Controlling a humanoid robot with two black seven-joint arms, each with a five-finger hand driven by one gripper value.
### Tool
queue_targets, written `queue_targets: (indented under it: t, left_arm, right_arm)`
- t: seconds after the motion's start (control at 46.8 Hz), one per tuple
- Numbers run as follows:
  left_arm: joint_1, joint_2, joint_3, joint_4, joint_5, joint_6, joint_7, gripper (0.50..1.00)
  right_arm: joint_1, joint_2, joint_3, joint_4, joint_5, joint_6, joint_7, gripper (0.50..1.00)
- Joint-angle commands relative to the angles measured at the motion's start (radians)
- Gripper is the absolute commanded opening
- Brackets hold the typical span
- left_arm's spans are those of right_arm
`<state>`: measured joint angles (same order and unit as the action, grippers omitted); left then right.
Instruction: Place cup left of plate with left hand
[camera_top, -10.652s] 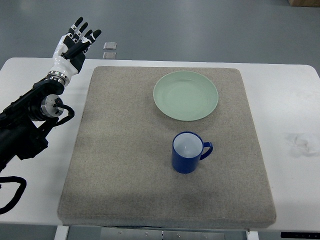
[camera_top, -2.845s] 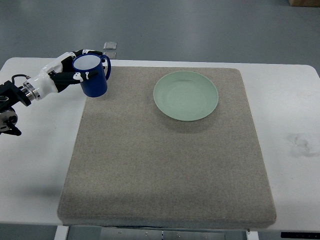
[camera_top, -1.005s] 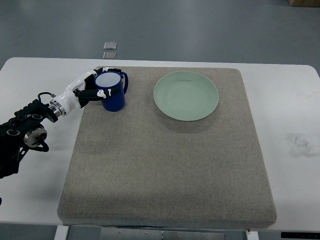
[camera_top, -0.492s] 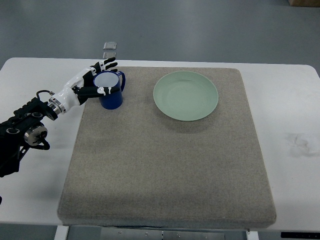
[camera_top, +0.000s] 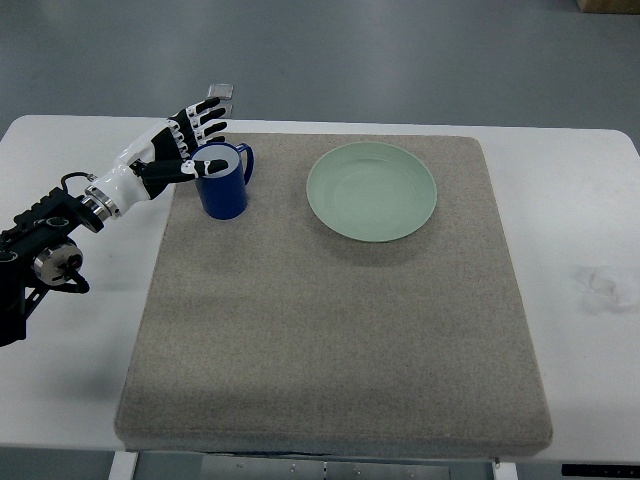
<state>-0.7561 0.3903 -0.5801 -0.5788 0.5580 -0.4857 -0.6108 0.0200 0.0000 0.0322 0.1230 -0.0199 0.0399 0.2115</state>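
Though beside cup (camera_top: 224, 180), fingers (camera_top: 203, 122) spread (empty)

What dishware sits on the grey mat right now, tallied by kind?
Cups: 1, blue cup, upright, left of the plate.
Plates: 1, green plate.
Total: 2, both on the mat.

white table (camera_top: 60, 340) bearing grey mat (camera_top: 330, 330).
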Motion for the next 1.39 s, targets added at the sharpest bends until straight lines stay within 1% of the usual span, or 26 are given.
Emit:
queue_targets:
  t: [0.0,0.107,0.278,0.342,0.428,0.513,0.535,0.62,0.663,0.77,0.834,0.92,1.07,1.369]
  left_arm:
    - [0.000,0.030,-0.003,0.000,-0.010,-0.016,0.000,0.996]
    - [-0.003,0.071,-0.001,0.002,-0.075,-0.039,0.000,0.996]
    - [-0.028,0.081,-0.001,0.030,-0.240,-0.021,0.000,0.996]
    - [-0.042,0.075,0.000,0.049,-0.303,0.009,0.000,0.994]
    - [-0.066,0.061,0.005,0.082,-0.349,0.097,0.000,0.994]
    - [-0.081,0.024,0.008,0.089,-0.354,0.159,0.000,0.994]
    - [-0.083,0.016,0.006,0.089,-0.355,0.168,0.011,0.994]
    - [-0.085,-0.010,0.000,0.097,-0.381,0.209,0.095,0.994]
    - [-0.085,-0.027,0.000,0.102,-0.411,0.231,0.127,0.994]
    - [-0.111,-0.065,0.002,0.122,-0.484,0.262,0.178,0.994]
    - [-0.121,-0.093,0.002,0.140,-0.504,0.271,0.189,0.994]
    - [-0.121,-0.114,-0.001,0.152,-0.509,0.265,0.187,0.994]
    - [-0.121,-0.116,-0.003,0.151,-0.514,0.250,0.181,0.994]
    - [-0.129,-0.116,-0.001,0.148,-0.512,0.248,0.175,0.996]
  right_arm:
    - [0.000,0.000,0.000,0.000,0.000,0.000,-0.001,0.932]
    - [0.000,0.000,0.000,0.000,0.000,0.000,-0.001,0.932]
    - [0.000,0.000,0.000,0.000,0.000,0.000,0.000,0.932]
    - [0.000,0.000,0.000,0.000,0.000,0.000,0.000,0.932]
    - [0.000,0.000,0.000,0.000,0.000,0.000,-0.001,0.932]
    - [0.000,0.000,0.000,0.000,0.000,0.000,0.000,0.932]
    - [0.000,0.000,0.000,0.000,0.000,0.000,0.000,0.932]
    - [0.000,0.000,0.000,0.000,0.000,0.000,0.000,0.932]
    - [0.000,0.000,0.000,0.001,0.000,0.000,0.000,0.932]
    - [0.000,0.000,0.000,0.000,0.000,0.000,0.000,0.932]
    - [0.000,0.000,0.000,0.000,0.000,0.000,0.000,0.932]
    - [0.000,0.000,0.000,0.001,0.000,0.000,-0.001,0.932]
    - [0.000,0.000,0.000,0.000,0.000,0.000,0.000,0.932]
    - [0.000,0.000,0.000,0.000,0.000,0.000,0.000,0.932]
